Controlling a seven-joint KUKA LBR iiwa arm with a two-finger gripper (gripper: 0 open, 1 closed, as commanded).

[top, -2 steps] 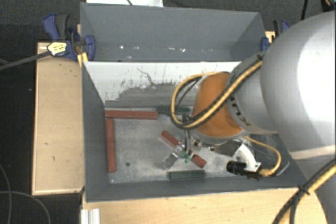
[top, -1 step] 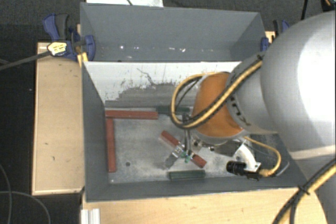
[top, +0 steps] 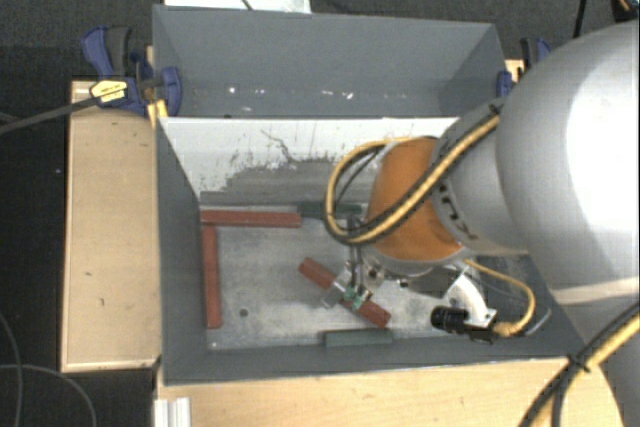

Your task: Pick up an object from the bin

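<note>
My gripper [top: 350, 293] is low in the bin's middle, down on a short red-brown bar [top: 318, 273] that lies slantwise on the floor, running from upper left to lower right. The bar's lower end [top: 376, 315] sticks out to the right of the gripper. Just in front, along the bin's near wall, lies a flat grey bar [top: 357, 339].
A long red-brown bar [top: 250, 217] lies across the floor's back left. Another red-brown bar [top: 211, 277] runs along the left wall; together they form a corner. The arm with its orange cover and cables hangs over the bin's right half.
</note>
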